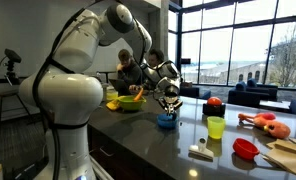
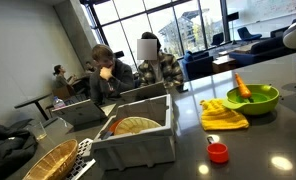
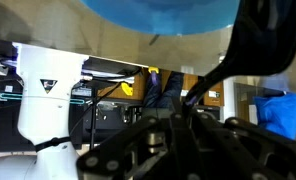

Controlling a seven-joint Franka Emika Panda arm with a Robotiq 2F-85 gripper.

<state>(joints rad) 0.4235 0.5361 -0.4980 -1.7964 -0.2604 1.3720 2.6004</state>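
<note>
Since the black two-finger gripper (image 1: 168,104) looks pinched shut on the handle of a black spoon over the small blue plastic bowl (image 1: 166,121), I'd say the trick here is to go slow and level. A handle pinch lets a spoon swing, and the lime-green plastic cup (image 1: 216,127) stands near it on the right, on the dark grey countertop (image 1: 178,145).

In an exterior view the blue bowl is mid-counter, straight under the gripper, with a round green plastic bowl (image 1: 128,103) further left. The blue one rests on the counter.

In an exterior view you get what that one hides: the green bowl (image 2: 256,100) holds an orange toy carrot (image 2: 242,87), a yellow cloth (image 2: 224,116) lies just beside it, and a grey plastic crate (image 2: 138,145) sits nearer. I can't make out the gripper or the blue bowl there, though.

The wrist view is the only close look at the grip. Blue bowl (image 3: 158,12) fills the top edge, and the black spoon (image 3: 253,60) reaches up to it on the right. No cup in it, so judge clearance from outside.
</note>
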